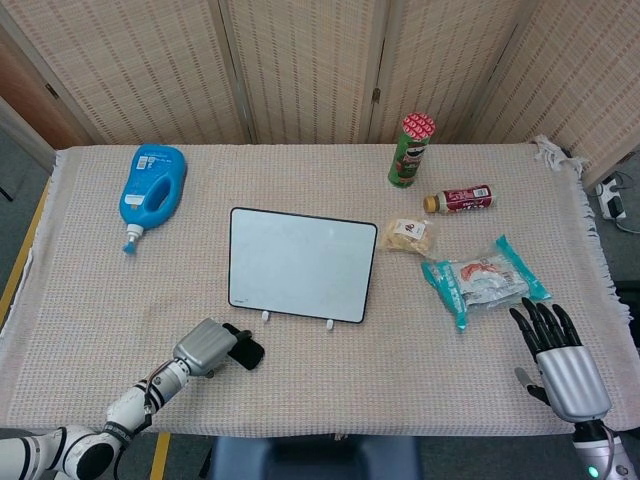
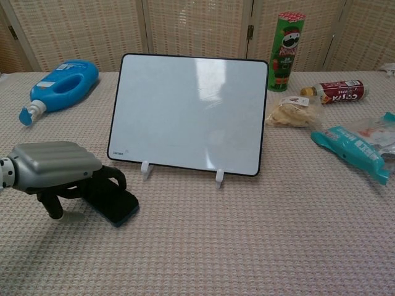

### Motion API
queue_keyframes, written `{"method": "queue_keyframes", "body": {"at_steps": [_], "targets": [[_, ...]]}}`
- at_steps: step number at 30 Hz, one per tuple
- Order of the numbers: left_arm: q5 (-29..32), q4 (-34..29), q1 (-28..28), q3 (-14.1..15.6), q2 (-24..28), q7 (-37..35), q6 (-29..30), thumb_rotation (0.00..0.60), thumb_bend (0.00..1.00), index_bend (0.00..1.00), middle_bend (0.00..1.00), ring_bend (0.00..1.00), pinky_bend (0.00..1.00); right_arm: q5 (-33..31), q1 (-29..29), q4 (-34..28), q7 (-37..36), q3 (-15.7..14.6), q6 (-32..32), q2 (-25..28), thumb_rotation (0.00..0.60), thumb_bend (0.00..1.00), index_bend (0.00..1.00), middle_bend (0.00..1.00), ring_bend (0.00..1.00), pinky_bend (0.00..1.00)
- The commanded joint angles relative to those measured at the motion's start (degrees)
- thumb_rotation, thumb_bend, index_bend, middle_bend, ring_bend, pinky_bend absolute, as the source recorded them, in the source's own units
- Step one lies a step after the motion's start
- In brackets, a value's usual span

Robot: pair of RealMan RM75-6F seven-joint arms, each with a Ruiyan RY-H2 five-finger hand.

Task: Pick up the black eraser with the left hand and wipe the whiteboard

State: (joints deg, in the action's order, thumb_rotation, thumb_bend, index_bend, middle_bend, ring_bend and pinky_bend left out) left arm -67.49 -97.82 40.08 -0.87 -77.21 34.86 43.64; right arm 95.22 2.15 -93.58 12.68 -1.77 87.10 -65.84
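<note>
The black eraser (image 1: 249,351) (image 2: 118,204) lies flat on the tablecloth, just in front of the whiteboard's left foot. My left hand (image 1: 205,348) (image 2: 58,165) hovers over the eraser's left end, its dark fingers (image 2: 114,176) arched down on either side of it; no firm grip shows and the eraser still rests on the cloth. The whiteboard (image 1: 300,265) (image 2: 191,114) stands tilted on two white feet at the table's middle, its surface blank. My right hand (image 1: 560,365) hovers open near the front right corner, seen only in the head view.
A blue detergent bottle (image 1: 152,190) lies at the back left. Right of the board are a green crisps can (image 1: 410,150), a small brown bottle (image 1: 460,199), a small snack bag (image 1: 408,236) and a teal packet (image 1: 483,280).
</note>
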Motion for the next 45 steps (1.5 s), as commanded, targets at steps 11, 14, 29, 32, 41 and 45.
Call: {"method": "queue_keyframes", "body": {"at_steps": [11, 14, 29, 32, 41, 45], "targets": [[-2.8, 3.3, 0.4, 0.6, -3.0, -3.5, 3.9, 0.600, 0.36, 0.56, 1.00, 0.92, 0.94, 0.3, -0.2, 0.0, -0.3, -0.1, 0.2, 0.3, 0.600, 0.29, 0.00, 0.00, 0.00, 0.00], [-6.3, 3.8, -0.4, 0.9, -3.3, -5.6, 6.6, 0.600, 0.36, 0.61, 1.00, 0.92, 0.94, 0.3, -0.1, -0.1, -0.2, 0.0, 0.1, 0.2, 0.600, 0.29, 0.00, 0.00, 0.00, 0.00], [-20.3, 15.6, -8.6, -5.8, -19.6, -6.9, 38.0, 0.600, 0.38, 0.66, 1.00, 0.94, 0.96, 0.3, -0.2, -0.4, 0.2, 0.0, -0.2, 0.2, 0.600, 0.29, 0.00, 0.00, 0.00, 0.00], [-21.2, 19.5, -7.9, -7.7, -25.0, -3.1, 40.4, 0.600, 0.38, 0.66, 1.00, 0.94, 0.96, 0.2, -0.2, -0.6, -0.4, 0.0, -0.1, 0.6, 0.600, 0.29, 0.00, 0.00, 0.00, 0.00], [-20.8, 30.2, -3.9, -11.3, -38.5, 6.6, 40.3, 0.600, 0.39, 0.65, 1.00, 0.94, 0.96, 3.2, -2.0, -0.1, -7.1, -0.5, 5.3, 2.9, 0.600, 0.29, 0.00, 0.00, 0.00, 0.00], [-19.8, 35.0, -2.0, -12.8, -42.6, 8.9, 39.0, 0.600, 0.40, 0.65, 1.00, 0.94, 0.96, 3.8, -2.5, 0.6, -10.1, -0.6, 6.7, 3.8, 0.600, 0.29, 0.00, 0.00, 0.00, 0.00]]}}
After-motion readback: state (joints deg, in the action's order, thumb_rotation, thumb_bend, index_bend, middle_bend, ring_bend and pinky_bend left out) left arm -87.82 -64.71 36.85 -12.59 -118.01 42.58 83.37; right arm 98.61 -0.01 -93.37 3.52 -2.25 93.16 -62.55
